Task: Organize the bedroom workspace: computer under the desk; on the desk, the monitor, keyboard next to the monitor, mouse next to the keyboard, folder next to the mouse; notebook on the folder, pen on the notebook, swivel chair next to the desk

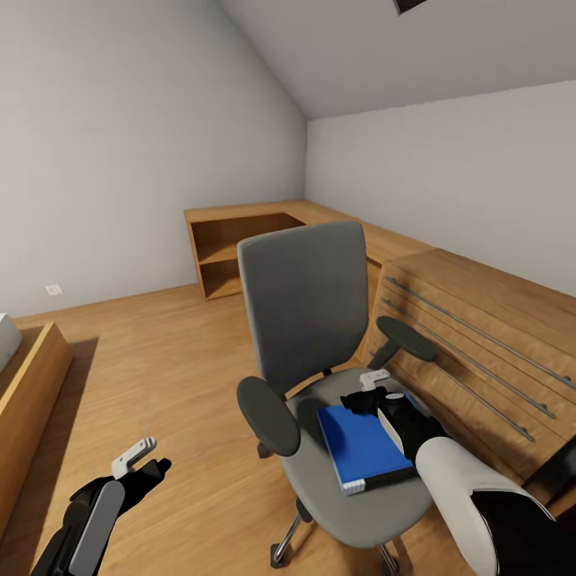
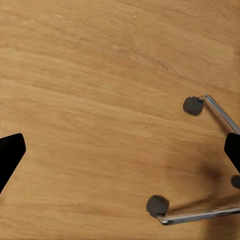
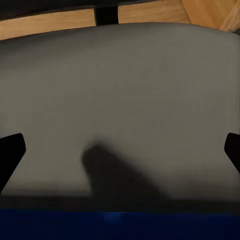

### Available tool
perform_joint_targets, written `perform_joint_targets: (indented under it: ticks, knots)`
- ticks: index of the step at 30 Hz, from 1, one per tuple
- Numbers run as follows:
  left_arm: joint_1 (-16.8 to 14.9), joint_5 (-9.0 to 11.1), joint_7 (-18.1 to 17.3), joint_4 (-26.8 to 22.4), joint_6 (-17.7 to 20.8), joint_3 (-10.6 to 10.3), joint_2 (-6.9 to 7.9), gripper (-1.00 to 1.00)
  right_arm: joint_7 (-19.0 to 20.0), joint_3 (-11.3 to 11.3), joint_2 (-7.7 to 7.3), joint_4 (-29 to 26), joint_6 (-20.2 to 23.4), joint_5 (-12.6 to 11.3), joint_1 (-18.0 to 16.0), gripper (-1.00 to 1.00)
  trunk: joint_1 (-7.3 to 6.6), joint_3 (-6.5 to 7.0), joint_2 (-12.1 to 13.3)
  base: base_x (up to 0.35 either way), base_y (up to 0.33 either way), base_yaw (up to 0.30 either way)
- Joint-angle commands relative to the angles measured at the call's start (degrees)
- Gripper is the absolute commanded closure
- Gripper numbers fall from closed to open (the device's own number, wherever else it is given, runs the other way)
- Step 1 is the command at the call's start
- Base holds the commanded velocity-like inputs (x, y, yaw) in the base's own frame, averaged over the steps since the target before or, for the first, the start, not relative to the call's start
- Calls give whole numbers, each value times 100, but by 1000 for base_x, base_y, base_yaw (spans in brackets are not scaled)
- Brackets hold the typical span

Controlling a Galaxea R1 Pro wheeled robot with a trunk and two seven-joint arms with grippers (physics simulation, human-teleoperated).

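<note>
Plain pale grey walls [image 1: 120, 144] under a sloped white ceiling [image 1: 416, 48], with a dark vent [image 1: 408, 5] near its upper edge. Warm wood-plank floor [image 1: 160, 376] throughout, evenly lit, soft shadows. Against the far corner, a low light-wood corner shelf unit [image 1: 232, 240] with open compartments. Right of that unit, along the wall, a light-wood chest [image 1: 480, 336] with long grey bar handles. Well left of the chest, a wooden bed frame [image 1: 28, 384]. Small white wall outlet [image 1: 54, 290] just above the floor, beyond the bed frame.

Folder [image 1: 364, 450]: far corner hidden under right gripper [image 1: 370, 392].
Swivel chair [image 1: 308, 320]: base cut by frame's bottom edge.
Bed [image 1: 24, 376]: cropped at left edge.
</note>
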Motion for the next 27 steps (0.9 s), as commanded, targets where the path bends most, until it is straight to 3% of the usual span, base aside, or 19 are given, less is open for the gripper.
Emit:
perform_joint_targets:
  ticks: [1,11,27]
  knots:
    - [-3,59,49,-7,15,0,3,-100,25,-14,1,-14,35,52,-1,-100,-1,-5,-2,0,0,0]
    - [-3,69,34,15,7,0,6,-100,0,-15,2,-6,54,50,-1,-100,-1,-5,-2,-12,0,0]
    - [-3,64,32,19,-2,-9,-9,-100,-6,-15,1,-6,55,55,-1,-100,-1,-5,-2,-166,0,0]
